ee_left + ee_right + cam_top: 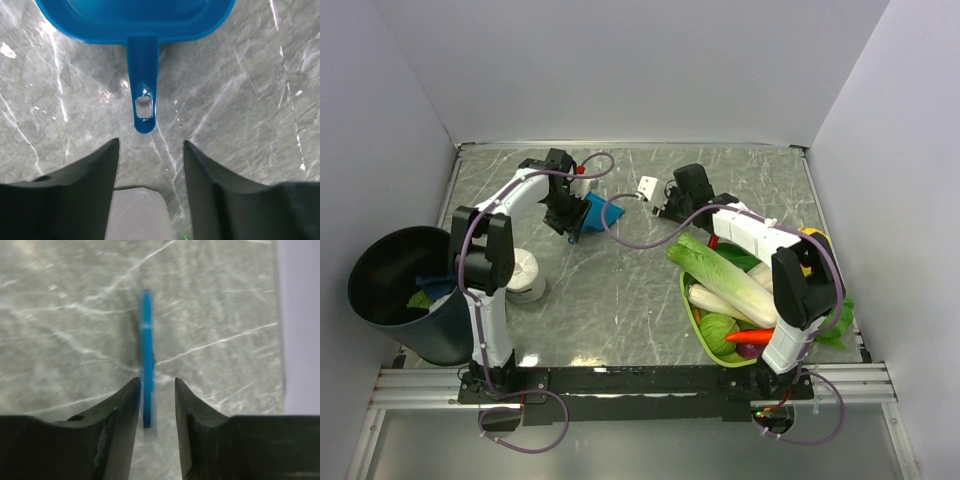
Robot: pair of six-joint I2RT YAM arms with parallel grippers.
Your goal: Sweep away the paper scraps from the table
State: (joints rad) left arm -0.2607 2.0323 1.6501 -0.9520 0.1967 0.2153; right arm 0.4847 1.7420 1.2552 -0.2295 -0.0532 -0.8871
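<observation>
A blue dustpan (pixel 145 15) lies on the grey marble table (pixel 620 290), its handle (pixel 143 85) pointing at my left gripper (pixel 151 147). That gripper is open, just short of the handle's end, with nothing between its fingers. In the top view the dustpan (pixel 594 215) sits beside my left gripper (pixel 570 225). My right gripper (pixel 156 384) is open around a thin blue stick (pixel 146 340), which looks blurred and stands close to the left finger with a gap to the right one. Green and blue paper scraps (pixel 423 296) lie inside the black bin. No scraps show on the table.
The black bin (pixel 380 270) stands at the table's left front corner, with a white tissue roll (pixel 525 272) beside it. A green basket (pixel 692 305) of vegetables fills the right front. White walls enclose the table.
</observation>
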